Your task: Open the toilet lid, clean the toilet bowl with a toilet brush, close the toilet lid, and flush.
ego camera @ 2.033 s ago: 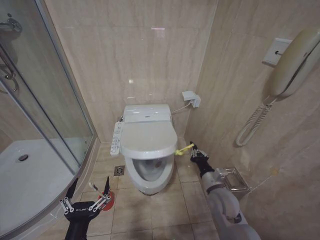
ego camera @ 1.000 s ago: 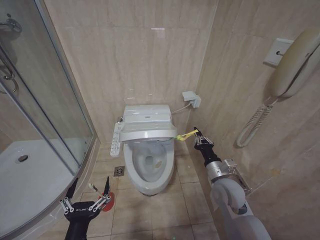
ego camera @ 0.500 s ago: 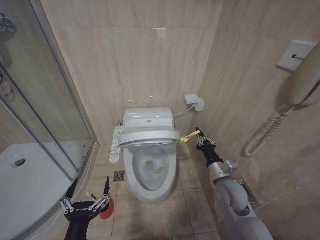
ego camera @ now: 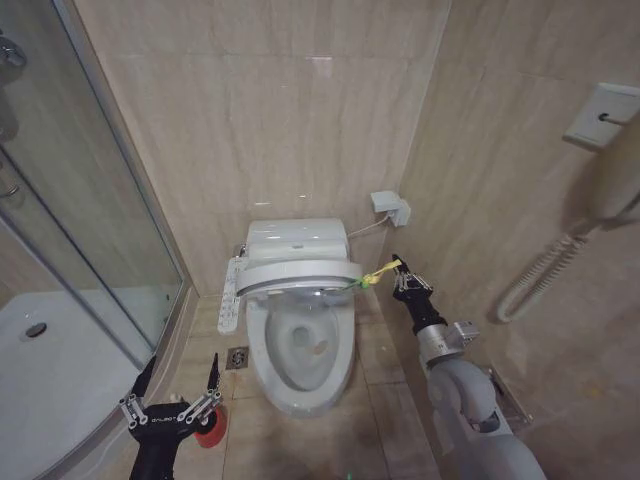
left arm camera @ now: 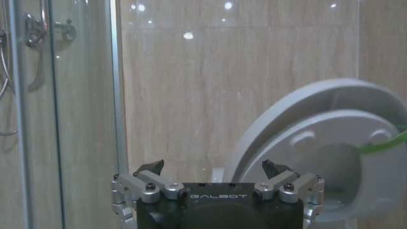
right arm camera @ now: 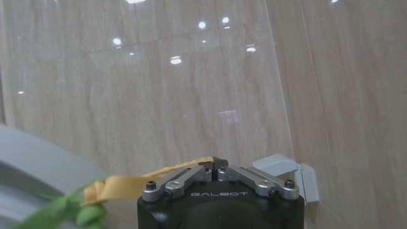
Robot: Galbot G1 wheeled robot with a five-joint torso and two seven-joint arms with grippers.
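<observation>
Head view: the toilet lid (ego camera: 298,273), partly raised, hides the rear of the toilet bowl (ego camera: 300,385) opening. The left gripper (ego camera: 176,398) covers part of the red cup holder (ego camera: 211,429) at lower left; the toilet brush handle cannot be made out. The wall handset (ego camera: 625,165) is cut off by the right edge. Right wrist view: the strap loop (right arm camera: 83,202) runs off the lower left corner.

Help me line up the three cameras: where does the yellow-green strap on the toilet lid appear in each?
Head view: strap right of the toilet lid, pinched by the right gripper.
Left wrist view: green strap at the edge.
Right wrist view: strap at the fingertips.
Shared landmark: lid.
</observation>
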